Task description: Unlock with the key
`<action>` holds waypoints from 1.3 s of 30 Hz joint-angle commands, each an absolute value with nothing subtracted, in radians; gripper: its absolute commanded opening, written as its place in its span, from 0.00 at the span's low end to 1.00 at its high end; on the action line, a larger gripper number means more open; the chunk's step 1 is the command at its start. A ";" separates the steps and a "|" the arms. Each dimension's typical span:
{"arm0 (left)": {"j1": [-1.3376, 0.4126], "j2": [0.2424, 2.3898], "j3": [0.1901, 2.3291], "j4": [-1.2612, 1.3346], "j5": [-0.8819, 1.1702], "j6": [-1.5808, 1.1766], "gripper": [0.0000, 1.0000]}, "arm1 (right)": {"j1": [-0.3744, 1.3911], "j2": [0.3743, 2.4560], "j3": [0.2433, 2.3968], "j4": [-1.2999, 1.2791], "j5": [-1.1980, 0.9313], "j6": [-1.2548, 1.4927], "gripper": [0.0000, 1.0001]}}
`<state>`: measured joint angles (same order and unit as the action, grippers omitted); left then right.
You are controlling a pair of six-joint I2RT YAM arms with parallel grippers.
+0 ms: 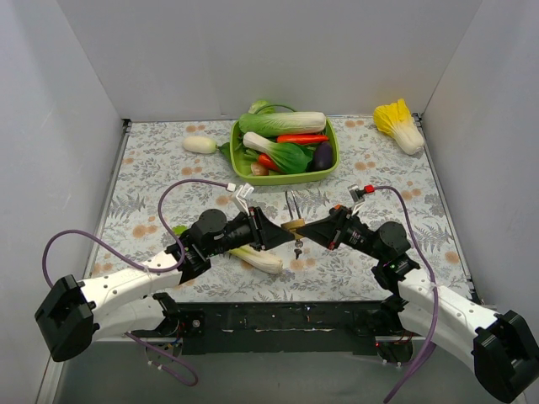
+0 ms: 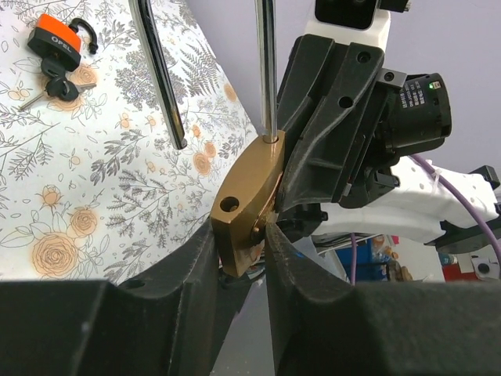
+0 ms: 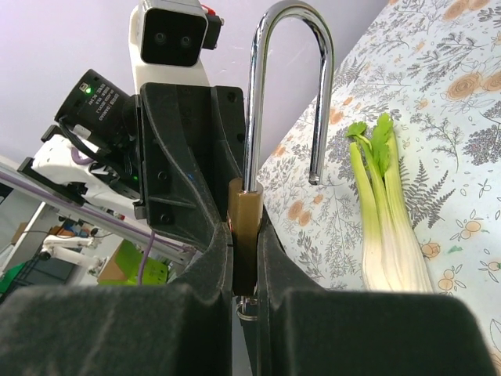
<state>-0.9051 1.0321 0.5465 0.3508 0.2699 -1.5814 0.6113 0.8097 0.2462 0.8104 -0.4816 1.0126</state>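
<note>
pale grey walls [image 1: 269,50] are closing in the counter [image 1: 379,160] on three sides: left, back and right. a cloth [image 2: 94,204] printed with grey leaves and orange roses is covering the counter. soft, even light is falling across it, throwing only faint shadows.

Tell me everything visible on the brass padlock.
The brass padlock has a golden metal body with a round hole in its face and a long silver shackle, one leg seated, the other end free. It is held above the table, body pinched in the left tool; the right tool flanks its lower end.
</note>
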 commanded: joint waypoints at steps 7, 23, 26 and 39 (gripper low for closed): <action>-0.891 0.966 0.485 0.379 0.299 -1.428 0.00 | 0.569 0.821 0.322 0.755 -0.526 0.916 0.20; -0.738 0.996 0.499 0.365 0.719 -1.272 0.00 | 0.370 0.833 0.627 0.264 -0.791 0.493 0.69; -0.732 1.003 0.492 0.405 0.771 -1.292 0.00 | 0.368 0.853 0.670 0.162 -0.828 0.369 0.68; -0.700 1.006 0.554 0.316 0.844 -1.239 0.00 | 0.371 0.900 0.649 0.089 -1.006 0.281 0.69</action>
